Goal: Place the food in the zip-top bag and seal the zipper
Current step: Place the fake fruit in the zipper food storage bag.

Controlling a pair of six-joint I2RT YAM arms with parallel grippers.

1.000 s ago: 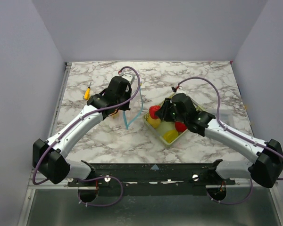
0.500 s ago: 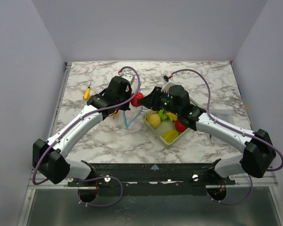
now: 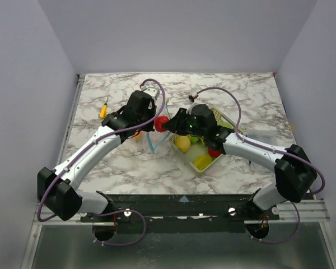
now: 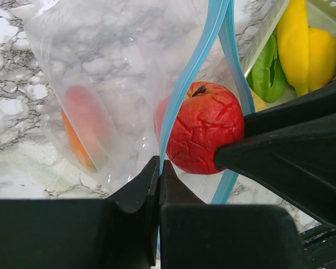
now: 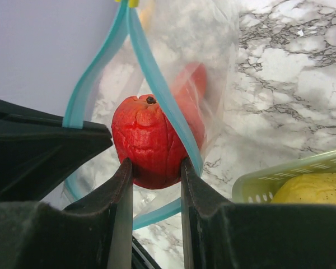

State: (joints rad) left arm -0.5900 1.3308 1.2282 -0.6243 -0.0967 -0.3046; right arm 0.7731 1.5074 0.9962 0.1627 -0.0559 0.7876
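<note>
Looking down from the top camera, we note the left gripper [image 3: 152,125] clenched on the zipper [image 3: 150,144], holding it up off the table [image 3: 101,162]. The right gripper [image 3: 167,124] grasps a red fruit [image 3: 161,123] right at that strip, just beside the basket [image 3: 204,164] (yellow and red pieces lie in it).

From the left wrist, we see the fingers pinched shut on one blue strip. The red fruit sits between the two parted strips, and an orange piece [image 4: 78,137] lies inside the bag [image 4: 101,67].

From the right wrist, we record both fingers [image 5: 120,185] pressed against the red fruit's sides, with the fruit within the open mouth. The orange piece shows dimly through the plastic behind.
</note>
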